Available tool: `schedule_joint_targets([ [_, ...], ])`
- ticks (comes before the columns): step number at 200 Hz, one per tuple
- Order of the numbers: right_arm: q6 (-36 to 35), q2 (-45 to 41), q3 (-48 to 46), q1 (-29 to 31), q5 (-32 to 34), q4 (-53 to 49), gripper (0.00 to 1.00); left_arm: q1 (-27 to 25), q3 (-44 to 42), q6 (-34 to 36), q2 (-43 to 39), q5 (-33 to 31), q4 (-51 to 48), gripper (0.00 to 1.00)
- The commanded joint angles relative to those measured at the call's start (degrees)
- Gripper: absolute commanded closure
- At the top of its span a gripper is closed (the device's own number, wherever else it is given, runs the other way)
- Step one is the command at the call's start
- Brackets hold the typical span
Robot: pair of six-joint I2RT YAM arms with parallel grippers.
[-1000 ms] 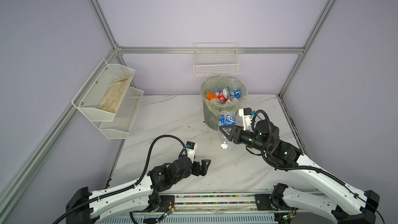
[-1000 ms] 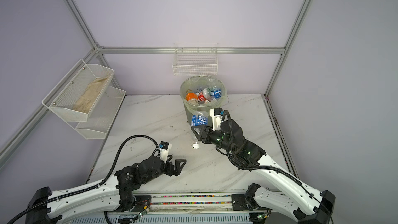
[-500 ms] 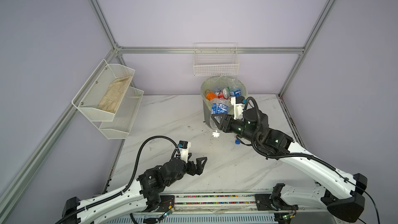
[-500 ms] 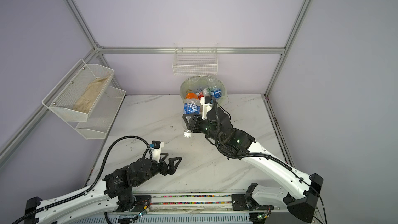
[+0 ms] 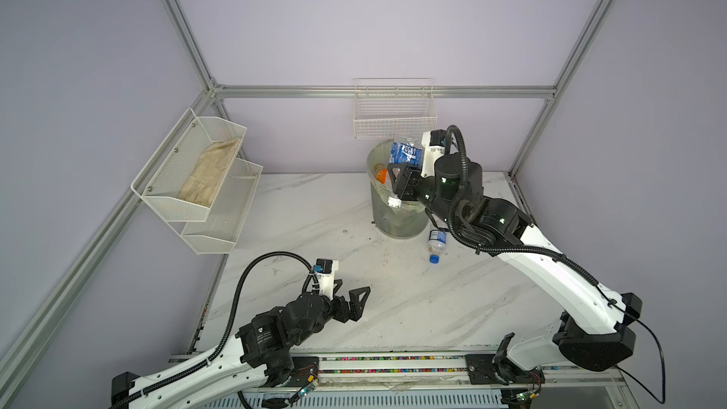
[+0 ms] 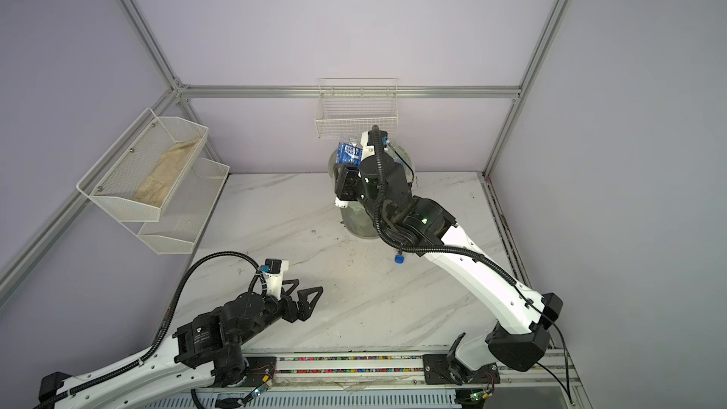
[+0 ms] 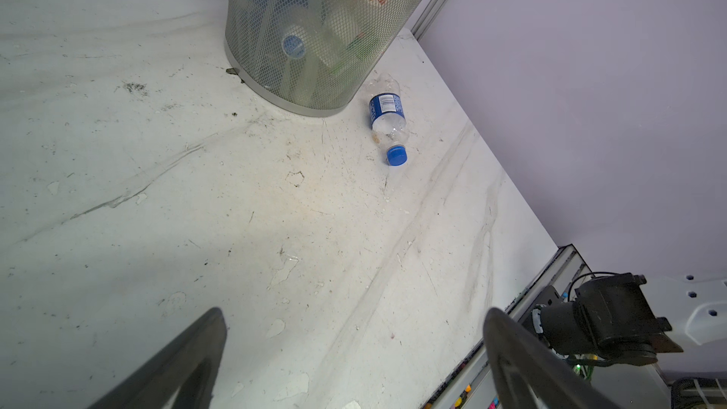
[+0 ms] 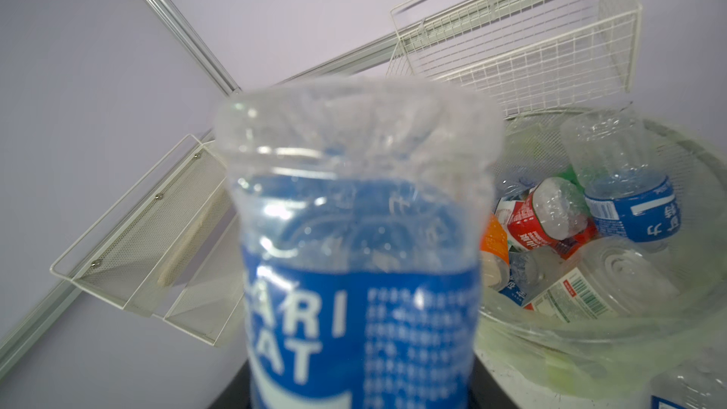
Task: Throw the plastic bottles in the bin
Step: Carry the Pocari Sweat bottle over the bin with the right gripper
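Grasping a blue-labelled bottle point(image 5: 406, 153), the right end effector point(image 5: 398, 190) hangs at the bin point(image 5: 393, 226) rim. Left end effector point(image 6: 310, 286) stands released, well away.

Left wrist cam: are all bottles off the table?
No: a blue-capped bottle lies on its side on the table, beside the base of the bin.

There are 2 arms, each ending in 1 gripper: the left gripper point(image 5: 352, 289) and the right gripper point(image 5: 399, 183). There is 1 bin point(image 5: 397, 226). The 3 white baskets are 1 wire basket point(image 5: 393, 116) and 2 mesh trays point(image 5: 220, 226). 2 bottles are outside the bin: 1 held bottle point(image 5: 407, 153) and 1 loose bottle point(image 5: 436, 243). At least 5 binned bottles point(image 8: 545, 216) show; deeper ones cannot be counted.
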Motion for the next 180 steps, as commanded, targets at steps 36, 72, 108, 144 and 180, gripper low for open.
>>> schedule_joint_targets([
  [36,-6.2,1.6,5.7,0.3,6.9,-2.8,1.0,-0.3,-0.1,-0.3,-3.7,-1.3,-3.6,0.0],
  [72,-6.7,0.1,4.8,0.2,8.6,-2.4,1.0,-0.3,-0.5,-0.3,-4.8,-1.8,-4.1,0.0],
  [108,-7.1,0.3,5.3,0.3,10.1,-2.5,1.0,-0.4,-0.4,-0.3,-4.0,-1.8,-4.1,0.0],
  [144,-5.6,3.1,8.3,-1.0,10.0,-3.9,0.97,-0.3,-0.8,-0.4,-4.2,-1.8,-4.1,0.0],
  [180,-4.2,10.4,16.8,-10.6,-1.2,-6.0,0.97,-0.3,-1.0,-0.8,-4.5,-1.6,-4.2,0.0],
])
